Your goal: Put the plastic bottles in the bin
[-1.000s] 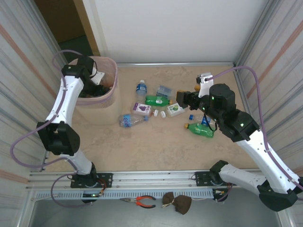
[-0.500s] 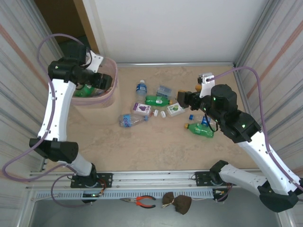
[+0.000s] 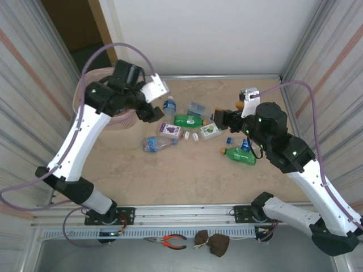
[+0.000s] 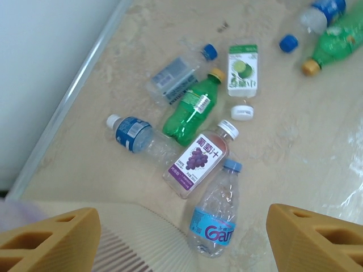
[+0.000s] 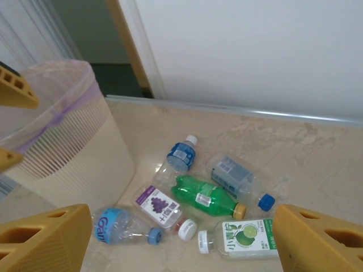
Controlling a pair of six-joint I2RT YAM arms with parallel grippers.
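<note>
Several plastic bottles lie in a cluster on the floor: a blue-labelled one (image 3: 168, 105), a green one (image 3: 188, 120), a grape-label one (image 3: 169, 131), a clear "Gar" one (image 3: 157, 144) and a lime-label one (image 3: 210, 131). Another green bottle (image 3: 239, 155) lies further right. The pink bin (image 3: 91, 75) stands at the back left, largely under my left arm. My left gripper (image 3: 153, 111) hangs open and empty just right of the bin, above the Gar bottle (image 4: 218, 218) and grape bottle (image 4: 198, 161). My right gripper (image 3: 224, 119) is open and empty, facing the cluster, with the green bottle (image 5: 207, 195) between its fingers' lines.
White caps (image 3: 195, 136) and blue caps sit on some of the bottles. The bin's ribbed wall (image 4: 130, 232) sits close under the left gripper. Corrugated walls close both sides, a white wall the back. Bare floor stretches along the near side (image 3: 181, 175).
My left arm has swung from over the bin rightward, so its open gripper now hangs beside the bin above the bottles. The right arm has barely moved.
</note>
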